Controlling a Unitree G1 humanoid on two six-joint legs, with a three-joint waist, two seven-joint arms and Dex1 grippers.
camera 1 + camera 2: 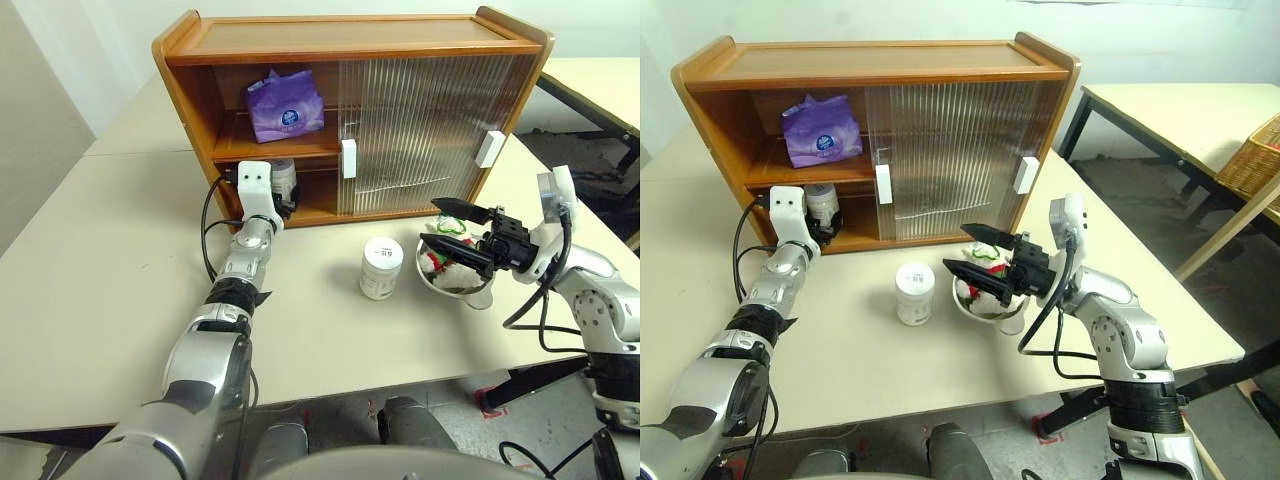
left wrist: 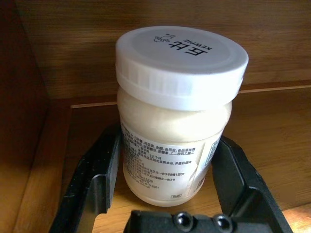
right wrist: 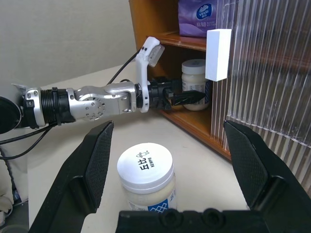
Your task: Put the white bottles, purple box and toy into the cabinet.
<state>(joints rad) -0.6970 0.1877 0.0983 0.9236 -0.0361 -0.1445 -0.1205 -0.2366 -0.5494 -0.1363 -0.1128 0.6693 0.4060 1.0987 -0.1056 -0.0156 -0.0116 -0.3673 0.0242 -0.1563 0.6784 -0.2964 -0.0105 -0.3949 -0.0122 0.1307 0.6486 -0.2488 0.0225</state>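
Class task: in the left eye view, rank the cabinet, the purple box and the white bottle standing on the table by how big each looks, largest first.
1. cabinet
2. purple box
3. white bottle on the table, though it sits nearer the camera than the box, so their true order is unsure.

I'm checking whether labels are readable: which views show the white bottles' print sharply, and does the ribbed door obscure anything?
Left wrist view: the white plastic bottle between the left gripper fingers has sharp lid print. Right wrist view: the table bottle lid is legible. Left eye view: the ribbed translucent door blurs the cabinet interior.
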